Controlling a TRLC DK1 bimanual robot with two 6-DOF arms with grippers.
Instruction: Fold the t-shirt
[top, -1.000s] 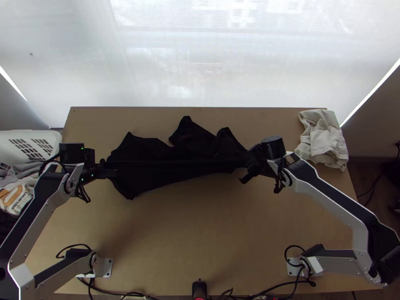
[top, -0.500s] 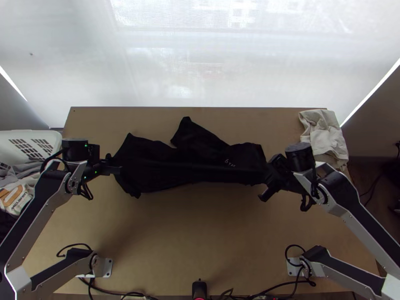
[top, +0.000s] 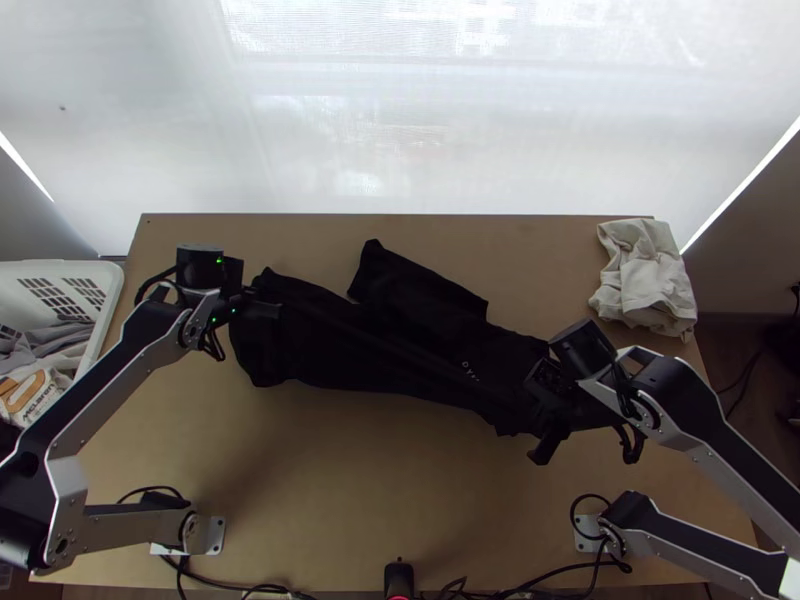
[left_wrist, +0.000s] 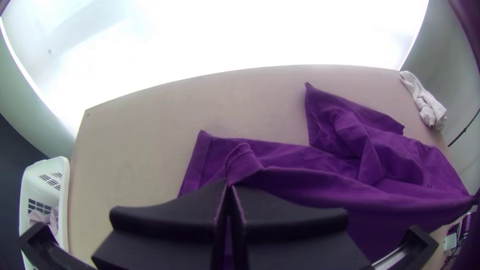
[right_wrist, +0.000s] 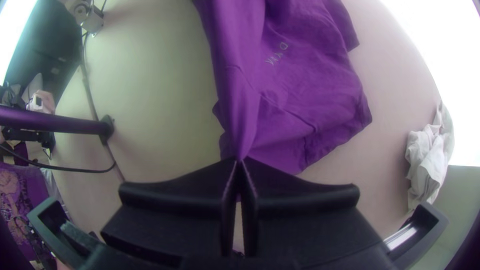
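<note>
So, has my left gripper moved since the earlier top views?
Yes. In the top view, the left gripper has moved farther from the white basket and closer to the far edge of the table.

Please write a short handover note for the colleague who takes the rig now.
Left gripper: shut on a pinch of the t-shirt, near its left end.
Right gripper: shut on the t-shirt's other end.
T-shirt: across the table, creased, pulled into a ridge between the grippers.
Done: both ends are gripped; no neat fold is visible.
Remaining: probably lay the held edge down, release, smooth it and finish folding.
</note>
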